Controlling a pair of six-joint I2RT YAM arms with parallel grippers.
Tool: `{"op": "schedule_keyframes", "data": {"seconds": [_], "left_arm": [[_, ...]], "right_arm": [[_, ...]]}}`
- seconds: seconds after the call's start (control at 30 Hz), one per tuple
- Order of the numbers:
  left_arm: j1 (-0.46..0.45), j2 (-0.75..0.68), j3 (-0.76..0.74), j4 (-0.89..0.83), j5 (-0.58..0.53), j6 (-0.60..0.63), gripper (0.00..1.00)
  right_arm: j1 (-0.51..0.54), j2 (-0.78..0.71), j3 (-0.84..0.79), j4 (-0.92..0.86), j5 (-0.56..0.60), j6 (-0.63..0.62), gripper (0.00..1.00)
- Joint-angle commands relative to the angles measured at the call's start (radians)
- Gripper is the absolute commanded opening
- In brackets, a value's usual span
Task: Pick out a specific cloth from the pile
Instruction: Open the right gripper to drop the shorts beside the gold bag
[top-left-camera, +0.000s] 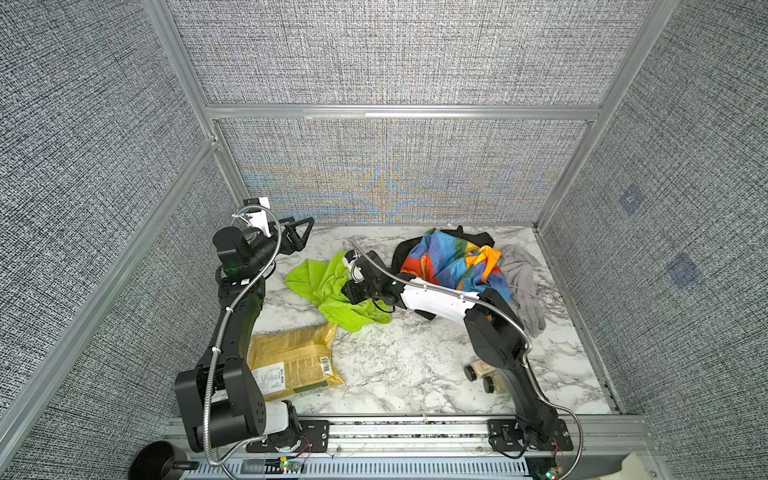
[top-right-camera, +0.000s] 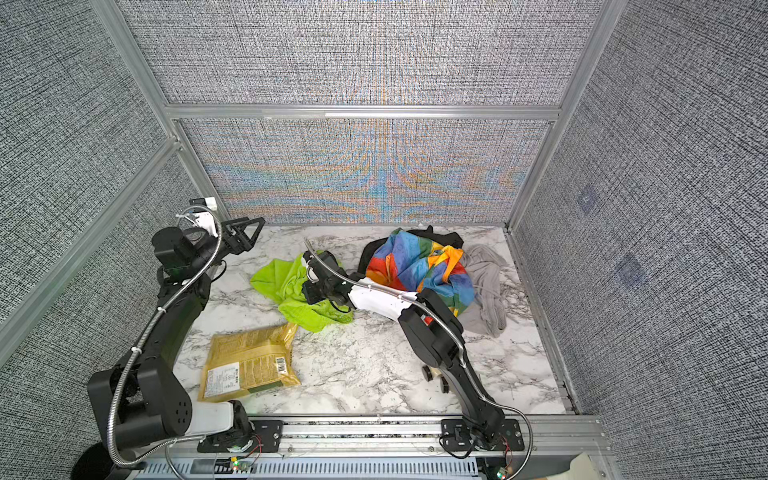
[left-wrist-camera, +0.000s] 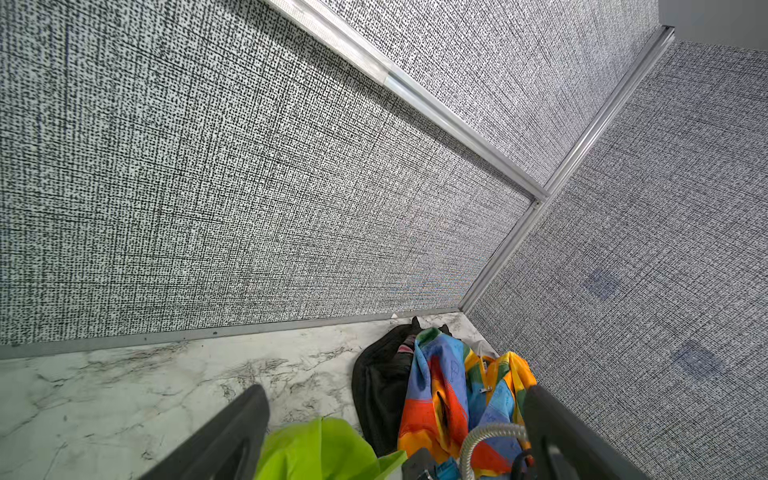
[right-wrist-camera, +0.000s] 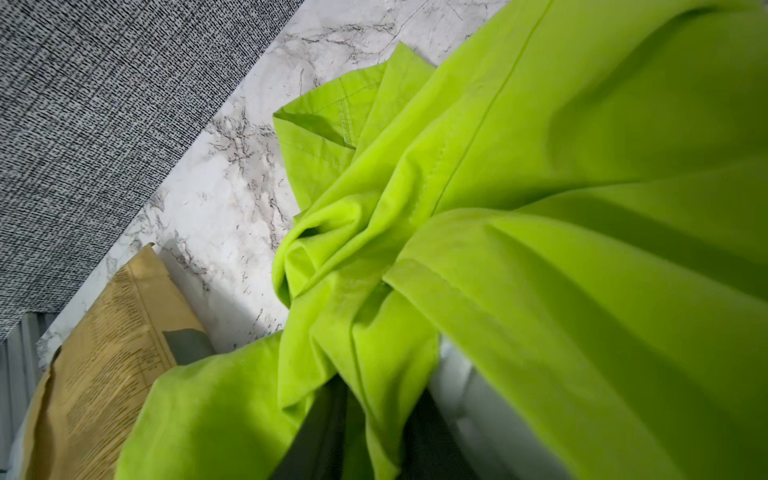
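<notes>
The lime-green cloth (top-left-camera: 307, 278) (top-right-camera: 270, 278) lies crumpled on the marble table, left of the pile and apart from it. The pile (top-left-camera: 449, 262) (top-right-camera: 415, 266) at the back right holds a rainbow-blocked garment, a black one (top-left-camera: 400, 257) and a grey one (top-left-camera: 523, 286). My right gripper (top-left-camera: 345, 293) (top-right-camera: 305, 293) is down on the cloth's right part. In the right wrist view a fold of the cloth (right-wrist-camera: 540, 166) hangs between its two dark fingers (right-wrist-camera: 316, 440), which stand slightly apart; whether they still pinch it is unclear. My left gripper (top-left-camera: 305, 232) (left-wrist-camera: 397, 390) hovers open and empty at the back left.
A yellow-brown packet (top-left-camera: 291, 357) (top-right-camera: 249, 361) lies at the front left, close to the cloth's near edge. Two small jars with black lids lie partly under the right arm. Textured walls enclose the back and both sides; a metal rail (top-left-camera: 415, 428) runs along the front.
</notes>
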Motion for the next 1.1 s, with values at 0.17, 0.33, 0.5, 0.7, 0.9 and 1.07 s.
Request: {"op": "schedule_keyframes", "data": {"seconds": [0.17, 0.33, 0.5, 0.7, 0.9, 1.07], "left_arm": [[-0.001, 0.007, 0.014, 0.005, -0.010, 0.014, 0.99], [-0.015, 0.014, 0.021, -0.045, -0.046, 0.055, 0.99], [-0.103, 0.025, 0.075, -0.281, -0.195, 0.191, 0.99], [-0.263, 0.035, 0.090, -0.569, -0.424, 0.251, 0.99], [-0.379, 0.033, 0.029, -0.749, -0.592, 0.266, 0.99], [-0.473, 0.034, -0.016, -0.814, -0.700, 0.300, 0.99]], "right_arm": [[0.003, -0.251, -0.204, 0.041, 0.016, 0.018, 0.62], [0.003, -0.434, -0.349, 0.055, 0.047, 0.005, 0.73], [0.003, -0.646, -0.493, 0.062, 0.106, -0.012, 0.82], [-0.006, -0.883, -0.621, -0.002, 0.210, -0.041, 0.83], [-0.031, -1.051, -0.719, -0.041, 0.244, -0.053, 0.83], [-0.038, -1.142, -0.776, -0.078, 0.277, -0.050, 0.83]]}}
